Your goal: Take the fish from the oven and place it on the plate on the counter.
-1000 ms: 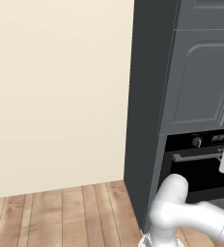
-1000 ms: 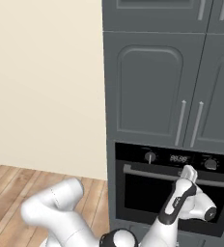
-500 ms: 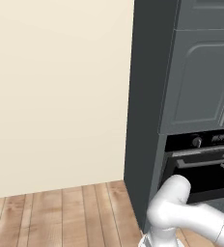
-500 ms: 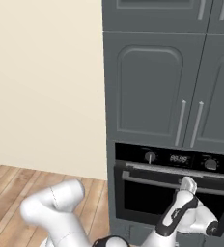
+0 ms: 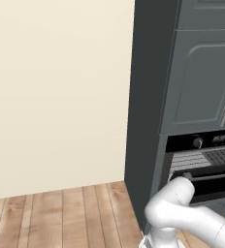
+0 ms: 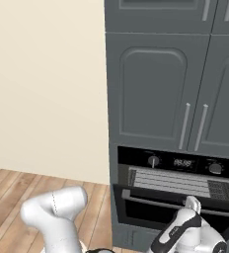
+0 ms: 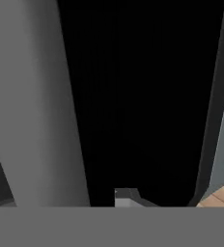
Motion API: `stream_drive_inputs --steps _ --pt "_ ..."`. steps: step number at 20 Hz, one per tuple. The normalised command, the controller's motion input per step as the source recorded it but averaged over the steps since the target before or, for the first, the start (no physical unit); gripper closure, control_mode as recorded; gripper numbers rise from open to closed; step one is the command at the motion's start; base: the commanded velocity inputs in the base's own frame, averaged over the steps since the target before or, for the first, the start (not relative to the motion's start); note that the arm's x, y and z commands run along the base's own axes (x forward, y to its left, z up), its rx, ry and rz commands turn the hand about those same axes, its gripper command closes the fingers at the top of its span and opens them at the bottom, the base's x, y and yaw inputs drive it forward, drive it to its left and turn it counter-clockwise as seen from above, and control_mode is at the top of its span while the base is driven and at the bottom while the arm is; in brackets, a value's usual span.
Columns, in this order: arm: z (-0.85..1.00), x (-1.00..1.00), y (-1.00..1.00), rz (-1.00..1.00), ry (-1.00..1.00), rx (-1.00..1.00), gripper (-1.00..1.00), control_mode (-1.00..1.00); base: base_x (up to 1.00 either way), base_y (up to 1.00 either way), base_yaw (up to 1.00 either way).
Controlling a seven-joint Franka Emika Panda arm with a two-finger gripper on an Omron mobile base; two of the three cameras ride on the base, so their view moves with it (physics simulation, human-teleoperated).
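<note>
Surroundings: plain cream wall [image 5: 56, 97] on the left, light wood plank floor [image 5: 61, 215] beneath it, and a tall dark grey cabinet column [image 6: 156, 89] with panelled doors bearing two slim vertical handles [image 6: 193, 126], possibly brushed metal.

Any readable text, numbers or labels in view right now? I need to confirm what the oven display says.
Oven display: pale digits show on the black control strip, too small and blurred to read.
Knob: no legible markings.
Cabinet doors: no text.
</note>
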Motion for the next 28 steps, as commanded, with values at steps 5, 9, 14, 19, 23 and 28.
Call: stream_drive_inputs --steps 5,9,14,19,23,28 --pt "-1.00 -0.79 -0.24 0.00 0.13 -0.06 1.00 -1.00 0.00 0.00 0.00" --pt "-1.00 -0.81 -0.26 0.00 0.12 -0.05 1.00 -1.00 0.00 0.00 0.00" --pt "-1.00 -0.80 -0.26 0.00 0.12 -0.05 1.00 -1.00 0.00 0.00 0.00" --pt "-0.93 -0.71 -0.32 0.00 0.11 -0.04 1.00 -1.00 0.00 0.00 0.00" --pt "-0.66 -0.58 -0.24 0.00 0.08 -0.03 1.00 -1.00 0.00 0.00 0.00" --pt "-0.02 -0.04 0.00 -0.01 0.03 0.00 -1.00 -1.00 0.00 0.00 0.00"
